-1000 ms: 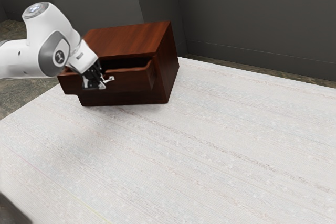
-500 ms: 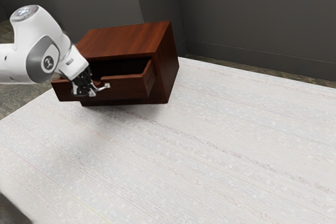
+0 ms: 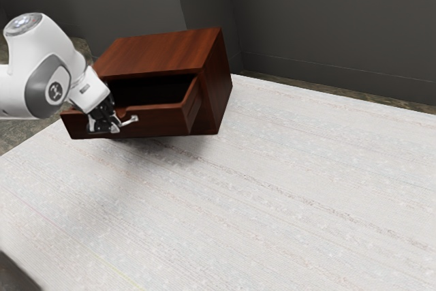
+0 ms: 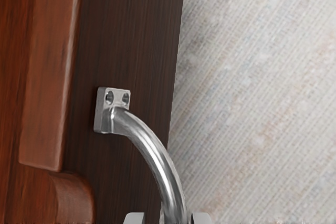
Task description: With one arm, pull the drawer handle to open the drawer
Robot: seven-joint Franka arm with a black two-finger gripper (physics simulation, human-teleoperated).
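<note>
A dark red wooden cabinet (image 3: 163, 52) stands at the table's far left in the exterior view. Its drawer (image 3: 153, 115) is pulled well out toward the exterior view's left, showing a dark hollow inside. My gripper (image 3: 103, 123) is at the drawer's front, shut on the curved metal drawer handle (image 3: 127, 120). In the wrist view the handle (image 4: 149, 148) bends from its square mounting plate on the dark drawer front (image 4: 131, 45) down to my gripper (image 4: 169, 219), where it passes between the two fingertips (image 4: 135, 217).
The pale wood-grain table (image 3: 272, 189) spreads wide to the exterior view's right and front of the cabinet. Dark walls rise behind it. The table's left edge lies close to my arm (image 3: 41, 80).
My hand has moved toward the exterior view's left with the handle in it, and the drawer has slid farther out of the cabinet. The cabinet itself has stayed put.
</note>
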